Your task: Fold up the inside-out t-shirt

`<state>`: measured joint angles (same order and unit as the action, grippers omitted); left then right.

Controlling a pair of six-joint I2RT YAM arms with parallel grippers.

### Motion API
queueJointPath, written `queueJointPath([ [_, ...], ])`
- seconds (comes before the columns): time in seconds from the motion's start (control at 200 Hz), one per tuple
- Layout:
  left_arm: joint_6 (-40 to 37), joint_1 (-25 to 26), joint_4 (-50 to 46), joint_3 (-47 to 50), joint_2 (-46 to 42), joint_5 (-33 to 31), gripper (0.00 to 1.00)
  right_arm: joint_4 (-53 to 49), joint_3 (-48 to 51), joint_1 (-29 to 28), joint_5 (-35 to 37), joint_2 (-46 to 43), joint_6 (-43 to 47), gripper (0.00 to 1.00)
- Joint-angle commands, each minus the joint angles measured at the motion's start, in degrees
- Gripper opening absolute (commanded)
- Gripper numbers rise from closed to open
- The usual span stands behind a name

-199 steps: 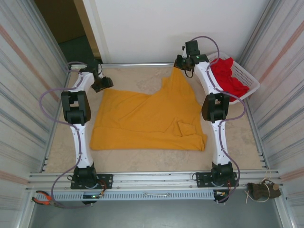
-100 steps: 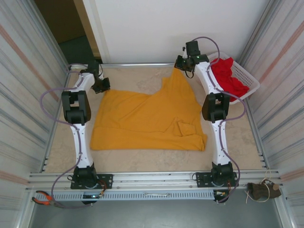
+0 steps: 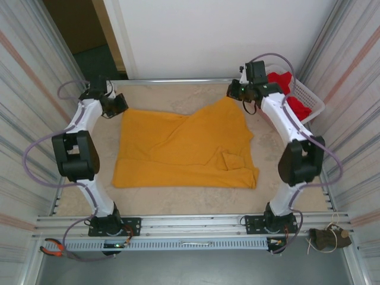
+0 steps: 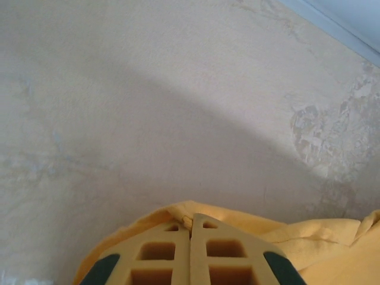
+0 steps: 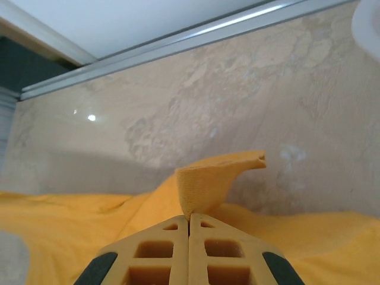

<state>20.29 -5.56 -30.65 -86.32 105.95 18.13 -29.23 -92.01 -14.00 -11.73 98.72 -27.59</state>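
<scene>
Mustard t-shirt [image 3: 184, 148] spread over mid table [image 3: 178, 200], wrinkled, small flap folded over nr its near-right corner. L gripper [image 4: 190, 221] at shirt's far-left corner, jaws clenched tight on cloth edge, fabric bunched round tips. R gripper [image 5: 189, 219] at shirt's far-right corner, jaws clamped on fabric, pinched bit poking up past tips. Red garment [image 3: 295, 108] in white basket [image 3: 314, 102] at table's far-right corner.

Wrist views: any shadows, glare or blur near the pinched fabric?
Left wrist: broad diagonal shadow across the beige marbled tabletop, no glare; right wrist: small glare spot on the tabletop, mustard-yellow cotton t-shirt fold sharp at the right gripper.
</scene>
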Motion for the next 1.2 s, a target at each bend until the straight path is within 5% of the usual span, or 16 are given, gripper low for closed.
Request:
queueJointPath([
  [0.0, 3.7, -2.1, 2.7, 6.2, -3.2, 2.8, 0.0, 2.9, 8.4, -2.0, 2.0, -7.2, -2.5, 0.0],
  [0.546, 11.3, -8.0, 11.0, 33.5, -22.7, 6.3, 0.0, -4.5, 38.0, -13.0, 16.5, -39.6, -12.4, 0.0],
  [0.892, 12.2, -8.8, 14.2, 42.8, -24.2, 2.8, 0.02, -9.1, 50.5, -19.6, 22.6, -45.9, -21.5, 0.0],
  [0.957, 11.9, -9.7, 14.2, 42.0, -22.8, 3.0, 0.11, -10.3, 51.9, -20.6, 23.2, -47.0, -24.1, 0.33],
  [1.012, 11.9, -10.2, 14.0, 40.8, -21.0, 3.3, 0.31, -11.3, 52.5, -21.5, 24.3, -48.1, -26.0, 0.52],
  [1.082, 11.6, -10.4, 13.1, 38.8, -19.4, 2.8, 0.43, -11.0, 52.4, -21.6, 24.9, -48.6, -26.1, 0.55],
  [1.197, 11.0, -10.6, 11.8, 35.8, -19.8, 2.4, 0.49, -9.2, 48.1, -20.3, 24.1, -43.9, -21.1, 0.56],
])
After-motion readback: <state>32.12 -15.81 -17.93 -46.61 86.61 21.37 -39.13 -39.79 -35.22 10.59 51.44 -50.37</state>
